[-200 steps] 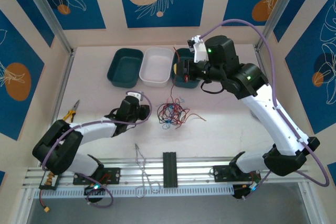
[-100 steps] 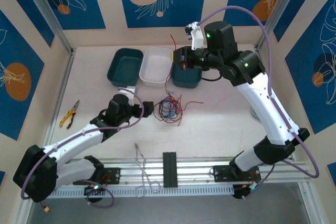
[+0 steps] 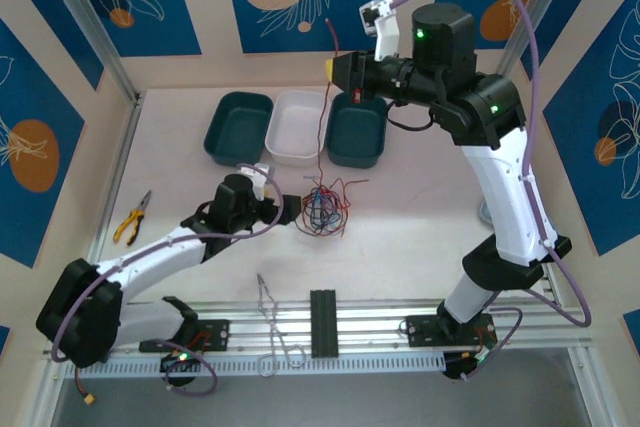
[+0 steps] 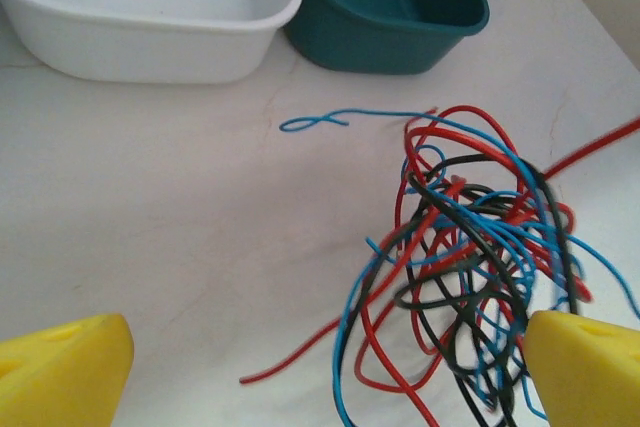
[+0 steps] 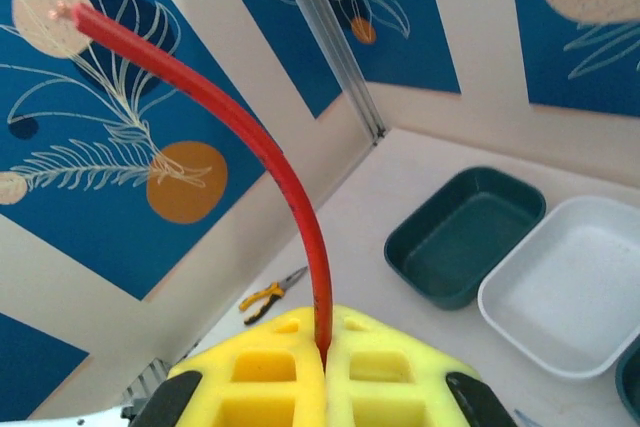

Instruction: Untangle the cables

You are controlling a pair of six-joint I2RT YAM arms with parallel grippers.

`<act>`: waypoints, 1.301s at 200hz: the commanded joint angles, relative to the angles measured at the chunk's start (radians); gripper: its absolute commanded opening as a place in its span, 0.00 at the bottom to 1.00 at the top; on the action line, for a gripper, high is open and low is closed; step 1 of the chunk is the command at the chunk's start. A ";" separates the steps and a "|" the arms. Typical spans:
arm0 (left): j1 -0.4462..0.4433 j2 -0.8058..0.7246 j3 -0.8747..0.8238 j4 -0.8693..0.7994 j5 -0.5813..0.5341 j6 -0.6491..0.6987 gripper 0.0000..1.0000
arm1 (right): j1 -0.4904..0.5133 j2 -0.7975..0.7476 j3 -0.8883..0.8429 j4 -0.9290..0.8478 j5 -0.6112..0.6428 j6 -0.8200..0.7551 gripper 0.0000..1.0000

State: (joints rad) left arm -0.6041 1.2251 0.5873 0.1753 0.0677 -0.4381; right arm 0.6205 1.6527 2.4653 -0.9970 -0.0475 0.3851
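A tangle of thin red, black and blue cables [image 3: 322, 209] lies on the table in front of the trays. My left gripper [image 3: 291, 209] sits low just left of it, open. In the left wrist view the tangle [image 4: 470, 247] lies toward the right yellow fingertip [image 4: 585, 367], and the left gripper [image 4: 325, 377] holds nothing. My right gripper [image 3: 340, 67] is raised high near the back wall, shut on one red cable [image 3: 322, 137] that hangs taut down to the tangle. In the right wrist view that red cable [image 5: 290, 187] rises from the closed right gripper [image 5: 325, 347].
Three trays stand in a row at the back: teal [image 3: 238, 127], white [image 3: 298, 125] and teal [image 3: 357, 132]. Yellow-handled pliers [image 3: 132, 215] lie at the left. A silvery wire loop [image 3: 272, 327] rests on the front rail.
My left gripper has opened and moved up beside the tangle. My right gripper has risen from the right teal tray toward the back wall, drawing the red cable up out of the tangle.
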 commanded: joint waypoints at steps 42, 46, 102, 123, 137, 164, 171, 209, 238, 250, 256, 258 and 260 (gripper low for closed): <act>0.002 0.085 0.059 0.129 0.098 -0.035 1.00 | -0.003 -0.044 0.057 0.017 0.052 -0.058 0.00; 0.002 0.085 0.058 0.129 0.095 -0.036 1.00 | -0.004 -0.048 0.057 0.020 0.049 -0.064 0.00; 0.001 0.071 0.044 0.127 0.063 -0.050 0.99 | 0.000 -0.096 0.057 0.105 0.055 -0.128 0.00; 0.002 0.071 0.048 0.125 0.067 -0.051 0.97 | -0.001 -0.115 0.049 0.155 0.044 -0.137 0.00; 0.002 0.069 0.046 0.124 0.062 -0.057 0.97 | -0.001 -0.123 0.039 0.183 0.055 -0.145 0.00; 0.003 0.040 0.020 0.124 0.023 -0.075 0.99 | -0.003 -0.122 0.027 0.208 0.132 -0.171 0.00; 0.003 0.027 0.013 0.117 0.013 -0.076 1.00 | -0.006 -0.120 0.022 0.213 0.155 -0.178 0.00; 0.002 -0.049 -0.011 0.056 -0.043 -0.058 1.00 | -0.053 -0.087 -0.010 0.250 0.224 -0.196 0.00; 0.003 -0.092 -0.023 0.023 -0.061 -0.044 1.00 | -0.127 -0.026 -0.008 0.288 0.203 -0.177 0.00; 0.003 -0.103 -0.024 0.007 -0.067 -0.038 1.00 | -0.159 0.003 -0.007 0.306 0.195 -0.169 0.00; 0.002 -0.109 -0.025 0.000 -0.069 -0.037 1.00 | -0.173 0.020 -0.006 0.315 0.193 -0.163 0.00; 0.001 -0.110 -0.026 -0.003 -0.070 -0.037 1.00 | -0.180 0.024 -0.006 0.318 0.193 -0.163 0.00; 0.001 -0.112 -0.026 -0.004 -0.070 -0.037 1.00 | -0.186 0.031 -0.006 0.320 0.193 -0.161 0.00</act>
State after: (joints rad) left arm -0.6041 1.1427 0.5781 0.2203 0.0299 -0.4950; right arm 0.4873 1.6295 2.4641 -0.7422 0.1322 0.2108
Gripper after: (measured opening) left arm 0.998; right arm 0.047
